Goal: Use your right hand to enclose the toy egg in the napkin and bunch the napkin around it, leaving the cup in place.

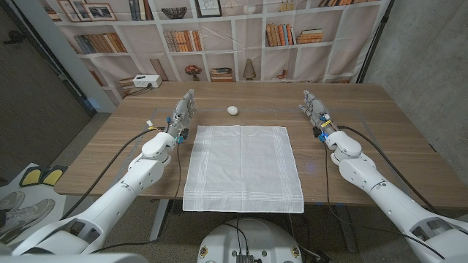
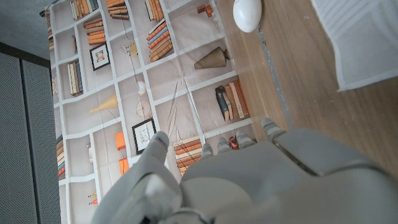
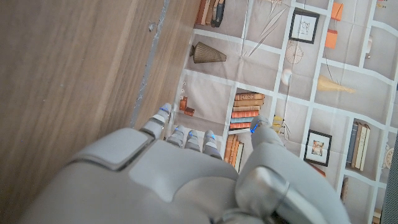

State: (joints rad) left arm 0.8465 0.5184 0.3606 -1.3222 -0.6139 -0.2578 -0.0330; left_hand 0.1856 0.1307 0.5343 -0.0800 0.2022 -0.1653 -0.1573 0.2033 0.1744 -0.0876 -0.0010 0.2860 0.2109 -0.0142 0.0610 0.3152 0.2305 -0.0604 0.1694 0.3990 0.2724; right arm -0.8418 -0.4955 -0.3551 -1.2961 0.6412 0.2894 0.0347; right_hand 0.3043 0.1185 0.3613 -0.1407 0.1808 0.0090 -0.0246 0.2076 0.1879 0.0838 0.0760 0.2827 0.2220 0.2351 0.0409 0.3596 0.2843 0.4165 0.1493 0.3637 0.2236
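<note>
Egg [image 1: 232,110] and napkin are found apart on the desk [image 1: 380,146]: the small white toy egg lies bare on the wood just beyond the far edge of the napkin [image 1: 243,168], near the middle of that edge, and is touched by nothing. In the left wrist view it is seen as a white oval [image 2: 247,14] on the wood, with a corner of the cloth [image 2: 360,43] nearby. The napkin is spread flat and square, white with a faint stitched border, its near edge reaching the front of the desk; it appears to have been laid out so that the egg can be set on it and the cloth gathered up. No cup can be made out on the desk.

The right hand [image 1: 314,109] is held at the far right of the napkin, clear of both cloth and egg, its fingers [image 3: 163,115] extended and slightly apart with nothing between them. The left hand [image 1: 183,113] is held likewise at the napkin's far left corner, fingers [image 2: 268,127] straight, a little apart and empty, presumably parked out of the way since the work is assigned to the right. Wrapping is judged not yet begun; a reach across to the egg would be needed first.
</note>
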